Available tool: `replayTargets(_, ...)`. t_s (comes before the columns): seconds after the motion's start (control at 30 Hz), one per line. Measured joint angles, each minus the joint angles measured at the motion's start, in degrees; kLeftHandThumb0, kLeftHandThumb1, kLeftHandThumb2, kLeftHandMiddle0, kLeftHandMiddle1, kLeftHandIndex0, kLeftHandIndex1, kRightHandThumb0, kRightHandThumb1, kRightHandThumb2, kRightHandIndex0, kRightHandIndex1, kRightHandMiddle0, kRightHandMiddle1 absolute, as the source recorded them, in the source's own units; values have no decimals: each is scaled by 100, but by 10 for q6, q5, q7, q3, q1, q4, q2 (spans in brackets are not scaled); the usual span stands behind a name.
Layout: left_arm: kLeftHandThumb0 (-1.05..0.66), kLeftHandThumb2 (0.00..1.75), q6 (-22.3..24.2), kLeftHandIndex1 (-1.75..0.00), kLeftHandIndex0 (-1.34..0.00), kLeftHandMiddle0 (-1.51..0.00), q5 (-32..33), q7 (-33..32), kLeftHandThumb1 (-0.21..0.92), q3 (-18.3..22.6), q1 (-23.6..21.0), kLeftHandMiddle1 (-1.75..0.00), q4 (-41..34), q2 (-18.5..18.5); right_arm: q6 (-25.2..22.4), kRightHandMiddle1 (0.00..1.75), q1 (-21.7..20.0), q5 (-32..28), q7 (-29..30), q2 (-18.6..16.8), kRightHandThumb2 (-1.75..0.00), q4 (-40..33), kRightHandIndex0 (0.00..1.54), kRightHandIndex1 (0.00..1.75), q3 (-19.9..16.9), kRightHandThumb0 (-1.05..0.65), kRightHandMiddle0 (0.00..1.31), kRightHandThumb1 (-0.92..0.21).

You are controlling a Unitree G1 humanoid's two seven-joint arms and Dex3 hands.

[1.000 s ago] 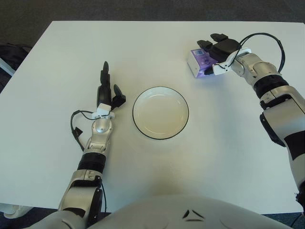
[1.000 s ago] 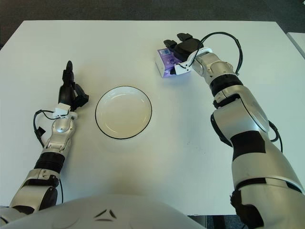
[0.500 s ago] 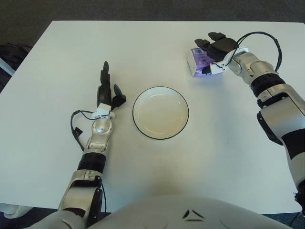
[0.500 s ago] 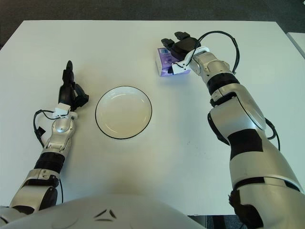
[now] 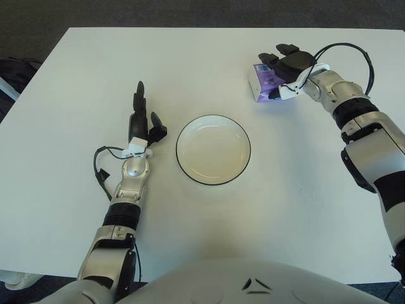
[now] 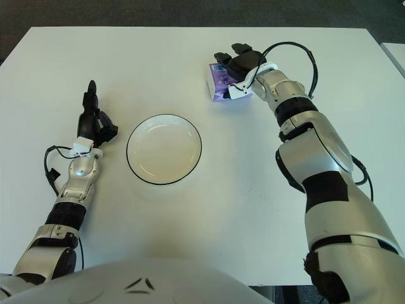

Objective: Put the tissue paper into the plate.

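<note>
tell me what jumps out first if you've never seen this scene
The right hand draped over a small purple tissue pack at the far right of the white table. Next, the empty black-rimmed white plate at the centre, with the left hand idle to its left, one finger pointing away.

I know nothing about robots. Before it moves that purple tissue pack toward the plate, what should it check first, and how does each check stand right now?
1. Right hand is at the tissue pack: ok, its fingers drape over the pack's top.
2. Grip is firm: cannot tell.
3. Pack lifted off the table: not ok, it appears to sit on it.
4. Plate is empty: ok.
5. Path from pack to plate is free: ok, only bare table between.
6. Left hand is out of the way: ok, it shows left of the plate.
</note>
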State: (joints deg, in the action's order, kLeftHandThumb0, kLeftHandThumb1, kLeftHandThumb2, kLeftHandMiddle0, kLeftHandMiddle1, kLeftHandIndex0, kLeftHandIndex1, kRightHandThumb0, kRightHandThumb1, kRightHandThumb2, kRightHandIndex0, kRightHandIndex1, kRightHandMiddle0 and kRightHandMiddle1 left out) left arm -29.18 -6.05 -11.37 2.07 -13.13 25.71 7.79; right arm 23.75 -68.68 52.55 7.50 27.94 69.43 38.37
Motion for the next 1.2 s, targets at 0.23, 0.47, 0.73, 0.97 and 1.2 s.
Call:
replayTargets(0.23,-96,119,-2,0,0,-2,0,0,92,0,0,0,0,0,3,0,0,0,-9,0,-34,2,0,0,7,-105,0,-92)
replayTargets(0.47,-96,119,-2,0,-1,-3,1,0,92,1,0,-1,0,0,3,0,0,2,-10,0,-37,6,0,0,16,-105,0,-92)
replayTargets(0.73,-95,119,-2,-2,-2,-3,1,0,92,2,3,-1,-6,0,8,0,2,4,-10,0,-38,7,0,0,25,-105,0,-92)
replayTargets(0.97,-95,119,-2,-2,-1,-3,3,0,92,3,4,-1,-9,0,8,0,13,4,1,0,-38,10,0,0,34,-105,0,-92)
replayTargets(1.2,-94,118,-2,-3,-1,-3,4,0,92,4,5,-1,-9,0,8,0,19,4,10,0,-38,15,0,0,42,-105,0,-92)
